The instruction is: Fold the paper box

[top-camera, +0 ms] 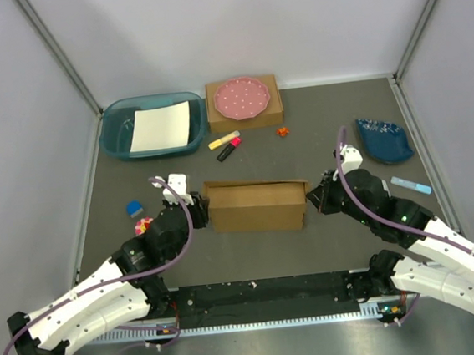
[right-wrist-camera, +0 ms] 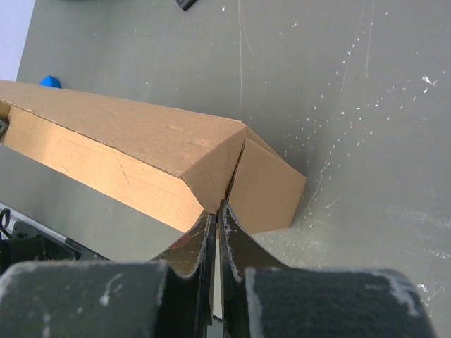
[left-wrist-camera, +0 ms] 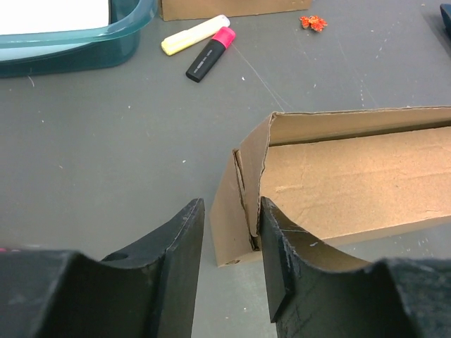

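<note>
The paper box (top-camera: 255, 205) is a long plain brown cardboard box held up above the middle of the table. My left gripper (top-camera: 198, 205) is at its left end. In the left wrist view the left gripper (left-wrist-camera: 230, 205) stands open, and the paper box (left-wrist-camera: 338, 183) shows its left end flap just beyond the gap, close to the right finger (left-wrist-camera: 278, 253). My right gripper (top-camera: 313, 195) is at the right end. In the right wrist view the right gripper (right-wrist-camera: 216, 208) is shut with its tips against the seam of the paper box (right-wrist-camera: 141, 155), its thin cardboard pinched between them.
A teal bin (top-camera: 115, 135) with a white sheet (top-camera: 161, 126) stands at the back left. Beside it is a small brown box (top-camera: 268, 111) bearing a pink dotted plate (top-camera: 242, 99). Two highlighters (top-camera: 225, 143) lie behind the paper box. A blue dish (top-camera: 384, 140) sits at the right.
</note>
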Controlling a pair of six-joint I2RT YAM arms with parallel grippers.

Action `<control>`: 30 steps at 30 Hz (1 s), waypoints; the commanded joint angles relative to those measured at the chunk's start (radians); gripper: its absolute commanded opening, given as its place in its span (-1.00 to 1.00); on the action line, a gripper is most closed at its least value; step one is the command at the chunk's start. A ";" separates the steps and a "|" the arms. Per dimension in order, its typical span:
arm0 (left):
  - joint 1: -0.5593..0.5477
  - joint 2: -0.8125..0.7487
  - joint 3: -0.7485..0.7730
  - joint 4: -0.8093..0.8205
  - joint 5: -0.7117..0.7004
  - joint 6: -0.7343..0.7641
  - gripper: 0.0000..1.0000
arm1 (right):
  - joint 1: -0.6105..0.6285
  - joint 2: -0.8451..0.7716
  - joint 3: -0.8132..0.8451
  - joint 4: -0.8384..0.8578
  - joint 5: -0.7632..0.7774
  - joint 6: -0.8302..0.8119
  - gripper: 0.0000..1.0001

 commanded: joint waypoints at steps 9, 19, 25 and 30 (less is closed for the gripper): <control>0.000 -0.016 0.077 -0.008 -0.008 0.021 -0.25 | 0.009 0.028 -0.016 -0.100 -0.022 -0.004 -1.00; 0.003 -0.007 0.066 0.000 0.018 0.021 -0.60 | 0.009 0.024 -0.020 -0.100 -0.024 -0.004 -1.00; 0.003 -0.003 0.051 0.008 0.062 0.004 -0.84 | 0.009 0.024 -0.022 -0.098 -0.022 -0.004 -1.00; 0.003 0.005 0.032 0.023 0.094 -0.017 -1.00 | 0.009 0.024 -0.023 -0.100 -0.022 -0.001 -1.00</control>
